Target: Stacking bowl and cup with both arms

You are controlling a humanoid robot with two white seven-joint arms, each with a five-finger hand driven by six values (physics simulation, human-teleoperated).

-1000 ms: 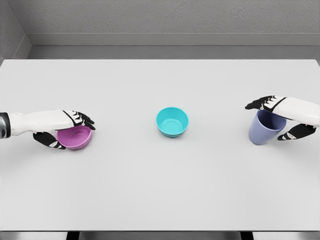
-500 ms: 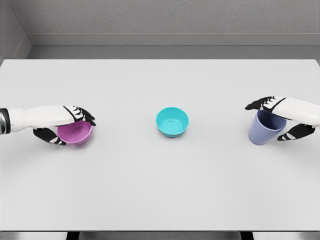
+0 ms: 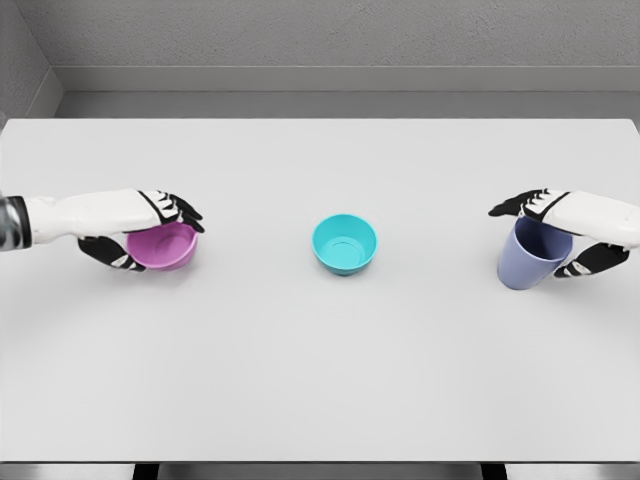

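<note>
Left hand has its fingers wrapped around the pink plastic bowl at the left of the white worktop; bowl looks slightly lifted, hard to confirm. Right hand is around the upright periwinkle plastic cup at far right, not yet gripping it. Teal plastic bowl sits upright mid-worktop, apart from both.

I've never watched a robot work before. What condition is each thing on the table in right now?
Pink bowl: upright, empty, gripped by the left hand.
Teal bowl: upright, empty, standing free at mid-table.
Blue cup: upright, with the right hand around it but not yet gripping.
Table: white, bearing all three.
</note>
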